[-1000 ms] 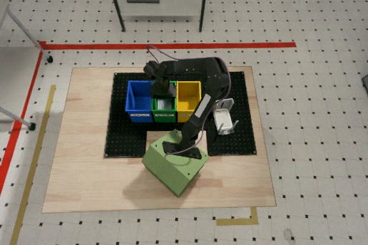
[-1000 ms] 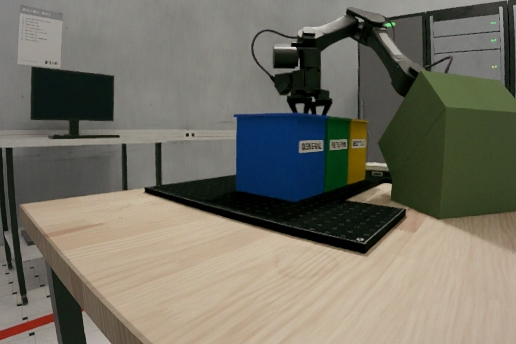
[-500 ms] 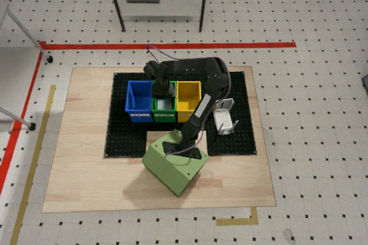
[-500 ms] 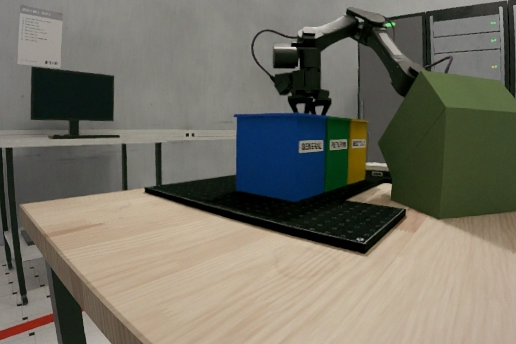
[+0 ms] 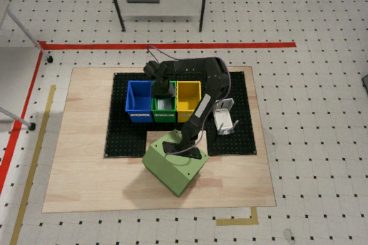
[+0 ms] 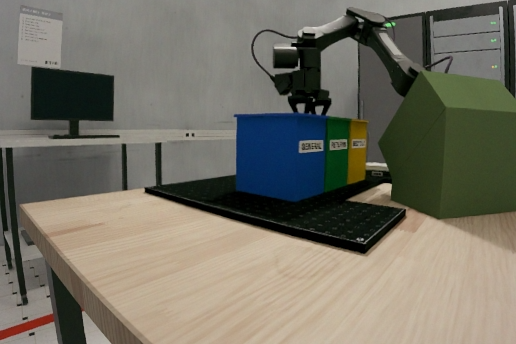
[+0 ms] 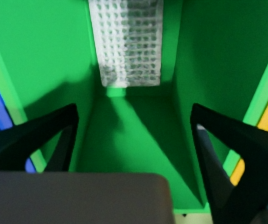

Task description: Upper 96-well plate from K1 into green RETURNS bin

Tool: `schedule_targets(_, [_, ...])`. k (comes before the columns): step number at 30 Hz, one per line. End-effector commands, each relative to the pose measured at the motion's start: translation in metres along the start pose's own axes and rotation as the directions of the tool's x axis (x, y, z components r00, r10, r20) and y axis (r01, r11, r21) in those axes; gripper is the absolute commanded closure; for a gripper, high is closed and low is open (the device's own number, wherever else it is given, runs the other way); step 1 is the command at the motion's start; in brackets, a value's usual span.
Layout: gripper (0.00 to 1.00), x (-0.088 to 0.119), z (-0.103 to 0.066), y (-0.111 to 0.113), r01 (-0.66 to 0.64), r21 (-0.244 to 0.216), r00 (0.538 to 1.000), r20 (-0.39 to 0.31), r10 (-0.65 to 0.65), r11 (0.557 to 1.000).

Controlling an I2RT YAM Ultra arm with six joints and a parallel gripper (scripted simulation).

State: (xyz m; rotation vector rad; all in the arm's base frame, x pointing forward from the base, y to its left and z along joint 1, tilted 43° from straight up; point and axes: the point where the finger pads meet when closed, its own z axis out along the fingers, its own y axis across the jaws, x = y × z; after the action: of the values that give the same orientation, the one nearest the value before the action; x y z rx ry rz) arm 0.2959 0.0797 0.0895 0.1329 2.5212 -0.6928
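The green bin (image 5: 159, 119) (image 6: 336, 172) (image 7: 40, 35) stands upright between the blue and yellow bins. A pale 96-well plate (image 5: 164, 103) (image 7: 130, 47) lies inside it, low down, wells up, toward the labelled side. Whether it lies fully flat I cannot tell. My gripper (image 6: 311, 111) (image 7: 134, 111) is open and empty over the green bin, fingertips near rim height; in the top view the arm hides the fingers. The rack K1 (image 5: 226, 103) stands right of the bins. A white plate (image 5: 222, 119) shows in it.
The blue bin (image 5: 142, 100) (image 6: 280, 161) and the yellow bin (image 5: 189, 93) (image 6: 357, 166) stand upright against the green one. All stand on the black perforated board (image 5: 125, 143) (image 6: 300, 221). The green arm base (image 5: 167, 171) (image 6: 465, 156) is in front.
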Motion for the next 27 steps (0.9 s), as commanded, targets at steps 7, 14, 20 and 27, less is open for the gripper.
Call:
schedule_targets(7, [0.18,-0.003,-0.004,0.003,-0.005,-0.014,1.000,0.016,0.005,1.000])
schedule_targets(14, [0.18,-0.003,-0.004,0.003,-0.005,-0.014,1.000,0.016,0.005,1.000])
schedule_targets(20, [0.18,-0.010,-0.016,0.003,-0.022,-0.033,0.999,0.035,0.023,0.999])
schedule_targets(27, [0.18,-0.010,-0.025,0.003,-0.022,-0.030,0.999,0.037,0.023,0.999])
